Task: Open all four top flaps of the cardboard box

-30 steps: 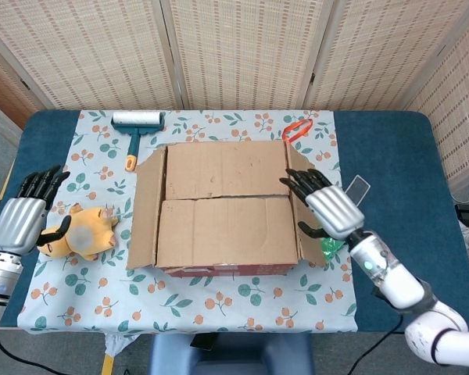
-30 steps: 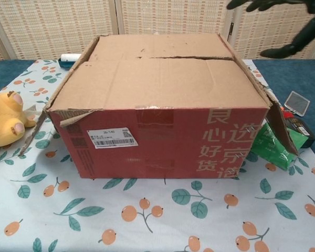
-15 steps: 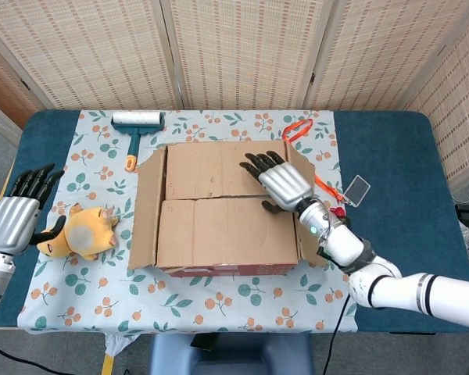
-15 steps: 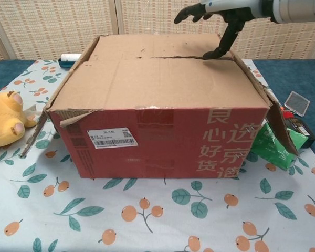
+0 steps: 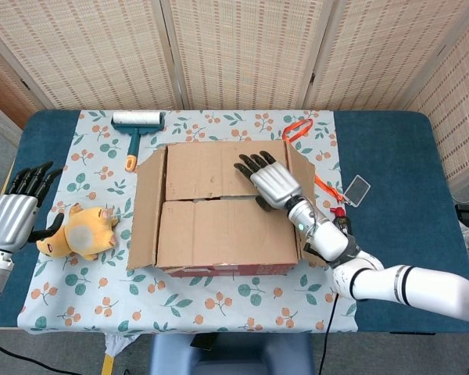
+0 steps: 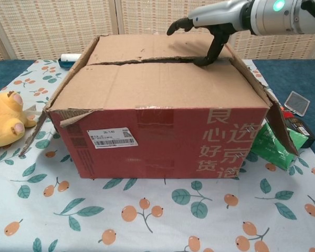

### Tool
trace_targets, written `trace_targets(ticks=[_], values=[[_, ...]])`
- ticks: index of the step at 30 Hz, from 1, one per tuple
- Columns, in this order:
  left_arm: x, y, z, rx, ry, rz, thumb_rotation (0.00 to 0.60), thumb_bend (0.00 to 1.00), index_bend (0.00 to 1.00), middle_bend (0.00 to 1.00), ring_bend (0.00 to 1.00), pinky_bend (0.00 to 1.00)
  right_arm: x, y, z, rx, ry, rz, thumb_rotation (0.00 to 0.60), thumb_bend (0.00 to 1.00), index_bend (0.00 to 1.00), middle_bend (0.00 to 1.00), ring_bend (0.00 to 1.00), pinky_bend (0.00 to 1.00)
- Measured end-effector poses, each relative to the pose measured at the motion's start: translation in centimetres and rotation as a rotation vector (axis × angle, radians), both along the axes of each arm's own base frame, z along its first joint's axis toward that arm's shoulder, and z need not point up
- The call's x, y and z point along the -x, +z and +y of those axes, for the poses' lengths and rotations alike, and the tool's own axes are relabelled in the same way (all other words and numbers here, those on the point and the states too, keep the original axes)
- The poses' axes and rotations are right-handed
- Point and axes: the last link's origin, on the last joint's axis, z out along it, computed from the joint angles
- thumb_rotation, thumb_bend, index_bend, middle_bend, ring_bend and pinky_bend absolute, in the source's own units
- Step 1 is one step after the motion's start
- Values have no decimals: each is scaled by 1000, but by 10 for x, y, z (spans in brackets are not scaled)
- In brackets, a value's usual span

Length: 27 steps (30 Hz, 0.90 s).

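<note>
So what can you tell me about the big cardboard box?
The cardboard box is brown on top, with a red front bearing pale Chinese characters and a white barcode label. It sits on the fruit-patterned tablecloth. Its side flaps hang open; the two long top flaps lie nearly shut, a gap showing between them. The right hand reaches into that seam.

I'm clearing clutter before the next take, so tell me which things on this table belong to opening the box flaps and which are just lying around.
Part of the job: cardboard box, right hand over its centre seam, left hand off to the side.

Just lying about: plush toy, lint roller, orange strap, green packet, small card.
</note>
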Motion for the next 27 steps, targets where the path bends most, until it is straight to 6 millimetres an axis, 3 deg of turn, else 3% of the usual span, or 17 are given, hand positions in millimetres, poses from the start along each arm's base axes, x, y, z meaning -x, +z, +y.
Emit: trace_targets(ticks=[15, 27], values=[[3, 3, -3, -21, -16, 1, 600, 462, 0, 0, 0, 0, -7, -10, -14, 39, -17, -61, 600, 415, 0, 0, 0, 0], [2, 10, -12, -60, -32, -50, 600, 462, 0, 0, 0, 0, -29, 14, -28, 101, -59, -215, 600, 415, 0, 0, 0, 0]])
